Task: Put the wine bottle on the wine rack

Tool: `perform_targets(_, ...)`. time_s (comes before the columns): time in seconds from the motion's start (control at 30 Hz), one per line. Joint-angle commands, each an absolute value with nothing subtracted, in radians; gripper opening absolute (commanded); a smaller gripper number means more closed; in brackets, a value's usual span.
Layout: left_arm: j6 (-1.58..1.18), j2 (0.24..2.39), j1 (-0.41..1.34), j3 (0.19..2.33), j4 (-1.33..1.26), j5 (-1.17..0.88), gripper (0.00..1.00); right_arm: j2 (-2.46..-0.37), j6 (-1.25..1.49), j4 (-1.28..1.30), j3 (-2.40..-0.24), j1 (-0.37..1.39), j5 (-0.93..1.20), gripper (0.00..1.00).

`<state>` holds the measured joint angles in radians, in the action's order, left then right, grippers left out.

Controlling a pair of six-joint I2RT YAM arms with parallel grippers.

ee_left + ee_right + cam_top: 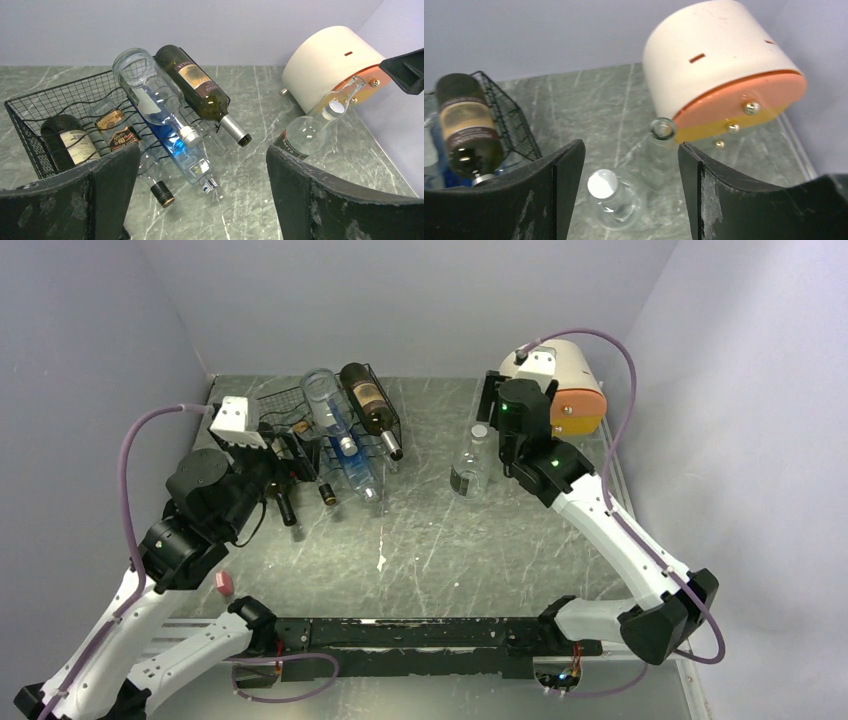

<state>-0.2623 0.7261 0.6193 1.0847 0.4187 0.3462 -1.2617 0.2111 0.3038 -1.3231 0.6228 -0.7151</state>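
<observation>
Grey-green marbled desk (430,540) under everything, cut off at the near edge by the arm bases.

At back left, black wire-frame wine rack (290,405) with wavy wire rows, near left corner hidden behind the left arm (190,520) in the top view.

At back right, cream drum-shaped box with an orange end (575,380), lying on its side, partly covered by the right arm (600,510) in the top view.

Left tool (201,152) spread wide, gripping nothing, held high at the rack's near side. Only two black fingers in view, cut off by the frame's bottom edge.

Right tool (630,147) likewise spread wide and empty, hanging above the capped bottle.

On the rack, slanting neck-down towards the desk:
- dark green bottle with a brown label (368,405)
- beside it, clear bottle with blue inside (335,425)
- lower down, dark bottle with a pale label (70,142), half screened by wire, print unreadable
- next to that, another with a gold-and-brown label (117,135), also half screened and unreadable

Clear glass wine bottle with a white cap and a black label (468,465) standing on the desk between rack and box, well apart from the rack, touching neither tool.

Just behind it in the wrist views, a second clear open neck (663,128), body hard to make out.

Small pink object (223,583) on the desk by the left arm, too small to identify.
</observation>
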Motion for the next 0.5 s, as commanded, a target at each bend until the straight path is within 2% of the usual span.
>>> perform_targets(0.0, -0.282, 0.722, 0.625, 1.084, 0.398, 0.313, 1.0, -1.234, 0.204, 0.357, -1.287, 0.565, -0.766, 0.73)
perform_targets(0.23, -0.289, 0.74, 0.625, 1.09, 0.41, 0.298, 1.0, -1.326, 0.237, 0.398, -1.296, 0.464, -0.645, 0.72)
perform_targets(0.47, -0.283, 0.757, 0.625, 1.085, 0.407, 0.265, 1.0, -1.426, 0.236, 0.379, -1.324, 0.405, -0.583, 0.55)
